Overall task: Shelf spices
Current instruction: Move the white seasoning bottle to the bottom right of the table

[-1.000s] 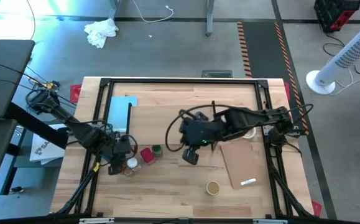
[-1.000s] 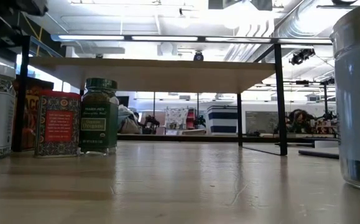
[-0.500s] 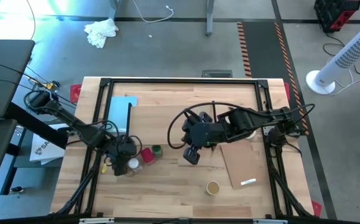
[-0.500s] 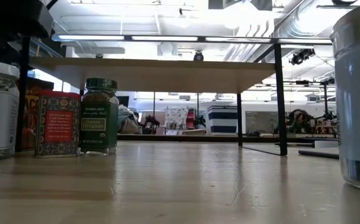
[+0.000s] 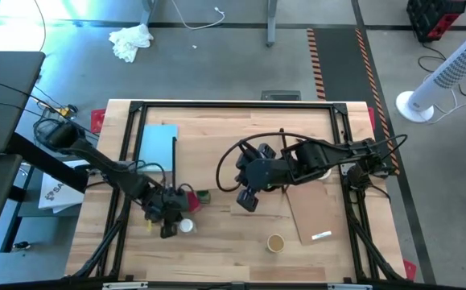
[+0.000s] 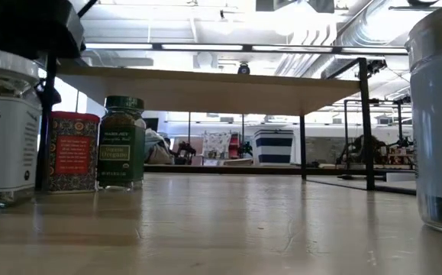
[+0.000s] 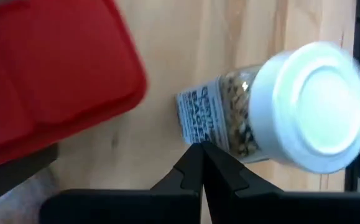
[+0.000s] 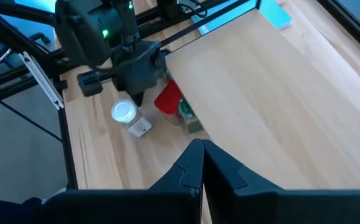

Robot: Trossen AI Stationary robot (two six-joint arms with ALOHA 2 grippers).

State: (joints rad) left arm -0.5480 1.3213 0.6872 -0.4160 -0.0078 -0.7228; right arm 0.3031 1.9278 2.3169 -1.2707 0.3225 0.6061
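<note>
Spices cluster beside the shelf's left end: the white-lidded jar stands nearest the table front, with the red tin and green-topped jar just behind it. The left gripper, pinched closed and empty, touches that jar, possibly only nudging it. Better to open wide, straddle the jar squarely, then lift. The right gripper, likewise closed and empty, hovers over the shelf's front edge. The tan-topped jar sits well apart, with bare table around.

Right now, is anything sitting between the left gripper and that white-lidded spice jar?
Nothing visible. The left gripper, shut, has its fingertips right at the side of the white-lidded jar. The red tin stands off to one side, not between them.
</note>
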